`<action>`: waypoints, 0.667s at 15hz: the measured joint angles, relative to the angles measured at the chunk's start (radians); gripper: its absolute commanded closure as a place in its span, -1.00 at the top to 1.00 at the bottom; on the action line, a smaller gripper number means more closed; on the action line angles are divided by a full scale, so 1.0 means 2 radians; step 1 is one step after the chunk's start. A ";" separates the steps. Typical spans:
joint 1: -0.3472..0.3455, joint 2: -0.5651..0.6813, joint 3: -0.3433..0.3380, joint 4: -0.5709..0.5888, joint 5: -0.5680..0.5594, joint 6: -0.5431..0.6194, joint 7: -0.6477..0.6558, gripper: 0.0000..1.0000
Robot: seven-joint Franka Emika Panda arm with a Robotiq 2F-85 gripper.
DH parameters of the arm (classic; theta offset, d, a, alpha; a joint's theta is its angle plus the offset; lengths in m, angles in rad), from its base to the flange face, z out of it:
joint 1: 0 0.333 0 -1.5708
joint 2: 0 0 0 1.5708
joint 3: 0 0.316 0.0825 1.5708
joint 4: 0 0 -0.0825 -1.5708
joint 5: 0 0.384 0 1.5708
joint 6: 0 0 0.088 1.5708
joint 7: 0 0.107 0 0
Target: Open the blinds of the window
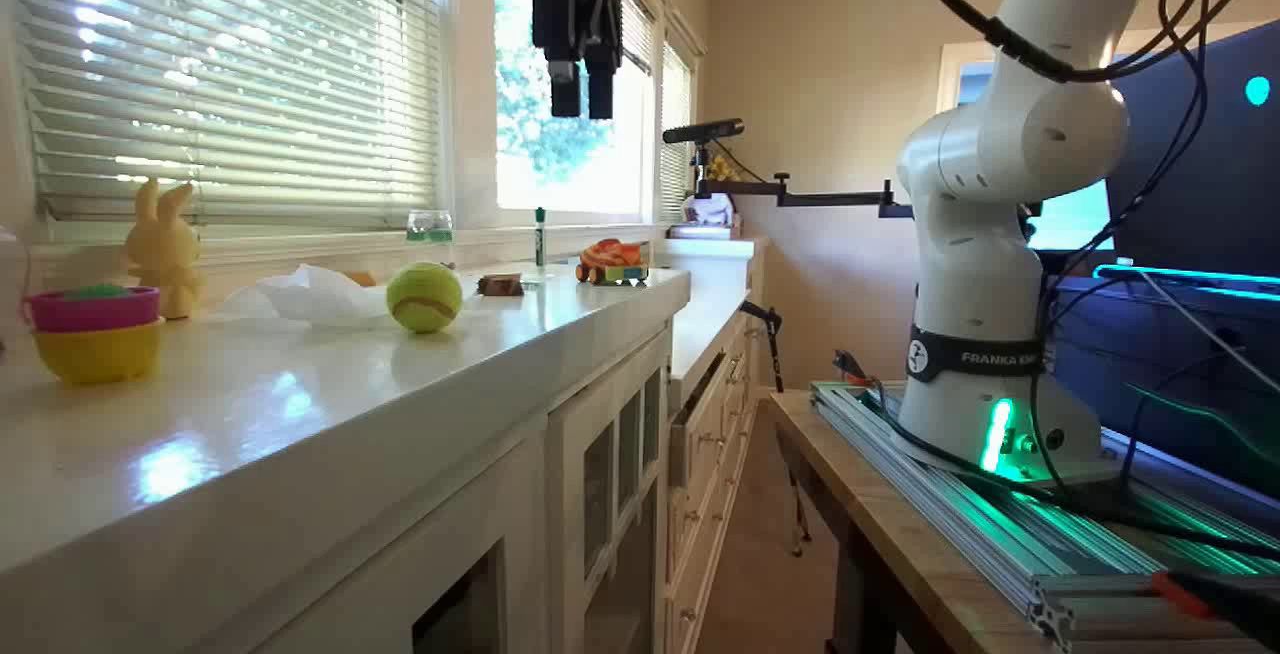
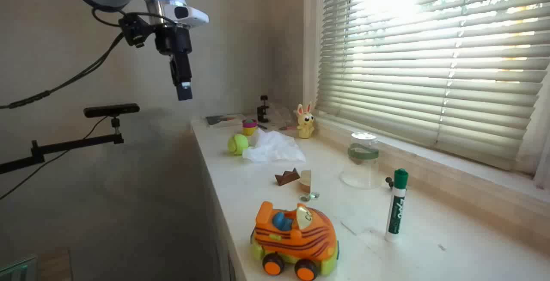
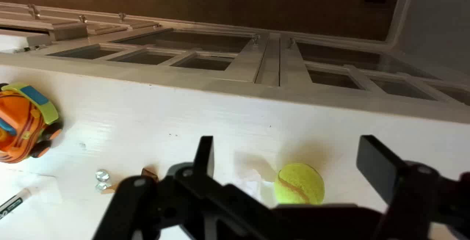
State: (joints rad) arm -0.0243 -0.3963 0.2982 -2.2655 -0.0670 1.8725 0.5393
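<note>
The white blinds [image 1: 240,104] hang in front of the large window, lowered close to the sill, and also show in an exterior view [image 2: 429,70]. Light comes through gaps between the slats, and green trees show behind the upper part. The window has a white frame [image 2: 313,44]. My gripper [image 1: 583,104] points down, high above the counter and apart from the blinds; it also shows in an exterior view [image 2: 184,94]. In the wrist view the fingers of the gripper [image 3: 286,152] are wide apart with nothing between them. The blinds are out of the wrist view.
The white counter [image 2: 240,195] under the blinds holds a tennis ball [image 3: 299,185], white tissue [image 2: 275,145], yellow rabbit [image 2: 306,124], upturned clear cup [image 2: 363,165], green marker [image 2: 396,208] and orange toy car [image 2: 296,233]. A camera on an arm [image 1: 705,131] stands farther off.
</note>
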 measured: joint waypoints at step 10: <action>0.002 0.000 -0.011 0.000 0.000 0.002 0.000 1.00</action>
State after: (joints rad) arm -0.0194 -0.3956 0.2766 -2.2654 -0.0671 1.8757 0.5393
